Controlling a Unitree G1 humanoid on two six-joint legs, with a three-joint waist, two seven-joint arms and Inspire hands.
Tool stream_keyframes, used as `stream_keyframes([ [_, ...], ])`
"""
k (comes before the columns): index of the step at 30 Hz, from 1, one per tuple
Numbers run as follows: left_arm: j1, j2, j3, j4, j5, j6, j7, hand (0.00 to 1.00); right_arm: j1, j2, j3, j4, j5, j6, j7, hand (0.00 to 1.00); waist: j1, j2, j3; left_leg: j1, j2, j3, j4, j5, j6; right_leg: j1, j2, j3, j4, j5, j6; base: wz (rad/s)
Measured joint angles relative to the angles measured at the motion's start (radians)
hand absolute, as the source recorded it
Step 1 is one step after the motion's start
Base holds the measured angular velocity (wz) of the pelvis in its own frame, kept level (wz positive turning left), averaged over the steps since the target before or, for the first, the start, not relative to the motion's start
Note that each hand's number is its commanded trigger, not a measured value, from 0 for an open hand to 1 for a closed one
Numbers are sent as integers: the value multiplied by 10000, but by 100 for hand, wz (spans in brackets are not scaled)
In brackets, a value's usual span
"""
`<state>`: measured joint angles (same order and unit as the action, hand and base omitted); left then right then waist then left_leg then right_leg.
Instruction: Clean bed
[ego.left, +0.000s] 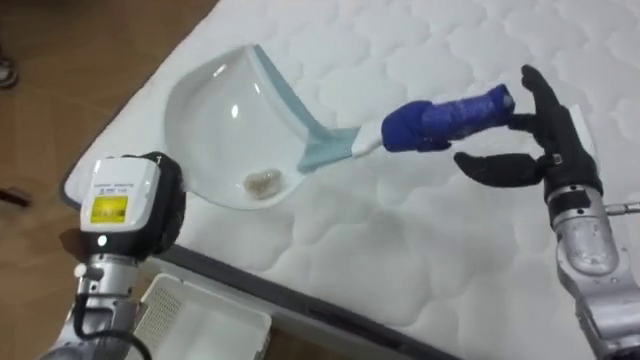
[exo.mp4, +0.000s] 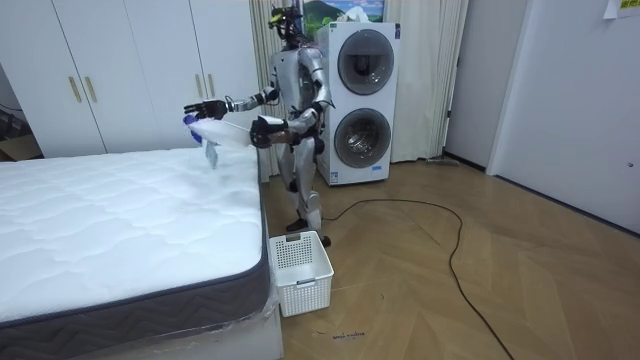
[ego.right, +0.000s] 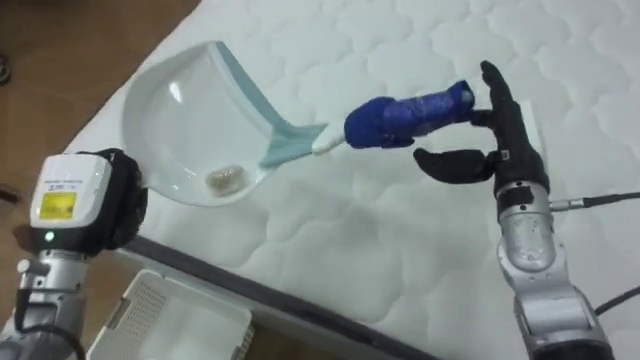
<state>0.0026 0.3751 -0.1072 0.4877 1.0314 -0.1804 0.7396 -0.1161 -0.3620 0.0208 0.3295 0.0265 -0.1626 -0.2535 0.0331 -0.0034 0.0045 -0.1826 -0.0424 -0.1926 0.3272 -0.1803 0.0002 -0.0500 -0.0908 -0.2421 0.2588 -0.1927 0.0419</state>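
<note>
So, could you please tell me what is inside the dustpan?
A small pale clump of debris lies in the dustpan, near its lower rim. The rest of the pan looks bare; nothing covers it.

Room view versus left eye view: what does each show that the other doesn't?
Room view: the whole robot standing beside the bed, with stacked washing machines and wardrobe doors. Left eye view: a small clump of debris inside the dustpan. Both: the mattress, the dustpan, the white basket and the right robot hand open beside the blue handle.
</note>
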Motion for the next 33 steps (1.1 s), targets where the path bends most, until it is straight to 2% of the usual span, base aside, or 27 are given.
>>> stream_keyframes([
  [2,102,-283,192,-5,0,33,-2,100,28,206,-114,1,61,0,-296,0,63,0,0,-264,2,-254,137,80,-127,14,69,-444,6,-62,-109,59],
  [6,403,-465,277,-16,-2,45,-2,100,229,199,-125,1,167,-67,-612,0,311,-28,-13,-407,64,45,380,122,-181,77,67,-686,385,-382,-213,48],
  [9,642,-473,298,-116,-6,47,-17,100,522,201,-131,2,154,-134,-746,0,300,-69,-22,-616,157,637,560,231,-173,166,74,-908,657,-723,-307,75],
  [11,719,-485,296,-120,-7,24,-28,100,584,205,-116,102,161,-212,-970,0,318,-83,-20,-743,269,1447,524,474,-73,220,75,-986,752,-985,-403,73],
  [12,718,-482,297,-122,-13,7,-29,100,607,208,-117,106,163,-235,-1051,0,295,-82,-20,-791,291,1617,513,551,-47,214,52,-1112,861,-1023,-422,87],
  [15,621,-477,304,-142,-17,-59,-42,100,773,223,-127,112,180,-547,-1429,0,277,-115,-20,-1076,280,2215,193,1146,87,19,46,-1504,1055,-1247,-619,100],
  [16,614,-477,305,-143,-25,-69,-43,100,779,223,-138,112,183,-661,-1496,0,238,-116,-19,-1141,248,2411,-159,1523,119,-63,-4,-1851,1080,-1273,-691,105],
  [17,581,-485,276,-143,-50,-95,-45,100,780,202,-161,131,167,-778,-1581,0,109,-118,-15,-1271,219,2776,-383,1864,131,-100,-303,-2706,1150,-1308,-823,111],
  [18,578,-489,263,-141,-84,-128,-46,100,771,200,-159,141,157,-797,-1628,0,21,-141,3,-1386,354,3152,-85,1758,225,-84,-463,-3282,1245,-1361,-840,101],
  [19,627,-500,260,-132,-161,-164,-70,100,775,251,-112,151,152,-800,-1657,0,23,-155,18,-1475,689,4100,992,1114,329,132,-634,-4298,1235,-1401,-810,79],
  [20,629,-500,264,-139,-158,-178,-90,100,778,351,-114,171,161,-853,-1661,0,-35,-137,30,-1371,1114,4746,1888,495,367,442,-626,-5142,1079,-1399,-783,71],
  [21,613,-500,267,-146,-155,-206,-90,100,776,402,-120,173,187,-877,-1676,0,-51,-117,25,-1324,1301,4932,2150,278,382,588,-599,-5528,1041,-1410,-761,80],
  [22,517,-538,265,-151,-155,-302,-89,100,763,419,-130,173,314,-917,-1696,0,-107,-43,59,-1330,1457,5057,2219,123,359,797,-550,-6142,1067,-1424,-714,91],
  [23,409,-569,261,-166,-146,-373,-89,100,763,436,-147,206,356,-921,-1714,0,-208,-18,84,-1406,1420,5080,1960,112,397,827,-464,-6306,1117,-1444,-666,92],
  [24,367,-582,262,-169,-146,-388,-87,100,763,439,-145,246,354,-921,-1702,0,-241,-36,83,-1396,1346,5064,1761,120,410,796,-447,-6260,1141,-1471,-664,91],
  [25,286,-615,262,-190,-145,-396,-69,100,761,437,-192,263,350,-943,-1686,0,-304,-61,67,-1371,1207,5063,1408,208,558,635,-410,-5973,1186,-1562,-730,80],
  [26,206,-637,261,-189,-146,-397,-53,100,754,434,-251,268,387,-988,-1686,0,-336,-48,76,-1397,1138,5192,1185,322,747,486,-408,-5889,1226,-1604,-769,68],
  [29,196,-639,279,-190,-147,-393,9,100,706,449,-229,602,447,-986,-1494,0,75,-41,77,-1372,1111,5257,985,391,761,471,-412,-5913,1236,-1627,-779,15],
  [33,176,-658,285,-190,-165,-408,38,100,518,459,-167,796,639,-981,-1396,0,183,-42,73,-1382,890,5121,770,495,763,545,-454,-6080,1252,-1641,-751,20],
])
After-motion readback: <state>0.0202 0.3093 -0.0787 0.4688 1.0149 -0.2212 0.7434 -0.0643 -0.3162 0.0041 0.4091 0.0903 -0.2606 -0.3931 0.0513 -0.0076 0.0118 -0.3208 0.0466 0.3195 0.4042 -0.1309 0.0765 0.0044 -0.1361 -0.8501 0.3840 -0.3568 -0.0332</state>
